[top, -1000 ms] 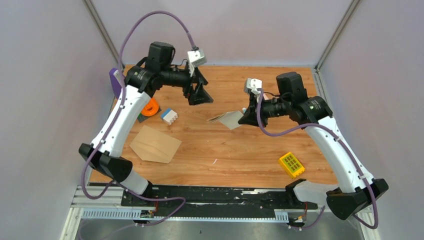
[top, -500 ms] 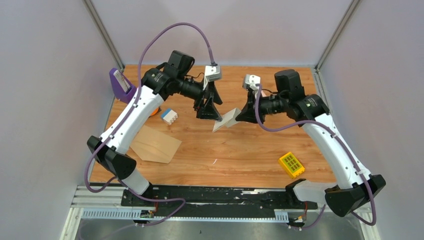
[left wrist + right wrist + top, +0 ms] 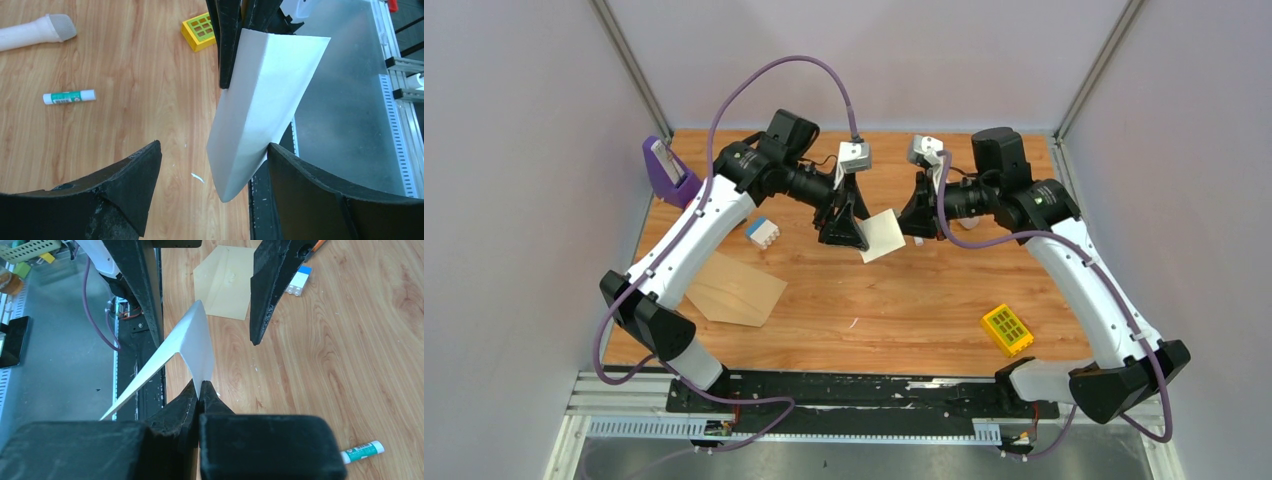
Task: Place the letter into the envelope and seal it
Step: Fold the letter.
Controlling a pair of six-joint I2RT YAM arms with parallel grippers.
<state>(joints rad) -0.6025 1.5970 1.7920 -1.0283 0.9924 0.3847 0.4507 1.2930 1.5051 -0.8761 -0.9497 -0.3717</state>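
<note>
The letter [image 3: 882, 235] is a pale creased sheet held in the air over the middle of the table. My right gripper [image 3: 914, 222] is shut on its right edge; the right wrist view shows the closed tips [image 3: 200, 386] pinching the sheet [image 3: 197, 337]. My left gripper [image 3: 848, 228] is open at the letter's left side. In the left wrist view the sheet [image 3: 265, 95] hangs between the spread fingers [image 3: 125, 190], touching the right one. The tan envelope [image 3: 734, 288] lies flat at the front left, also seen in the right wrist view [image 3: 225, 282].
A blue and white brick [image 3: 762, 232] lies beside the left arm, and a purple holder [image 3: 664, 168] stands at the far left edge. A yellow block [image 3: 1007, 330] lies at the front right. A glue stick [image 3: 69, 96] lies on the wood.
My left arm has swung right until its open jaws straddle the letter's edge. My right gripper has lifted and turned the letter toward it.
</note>
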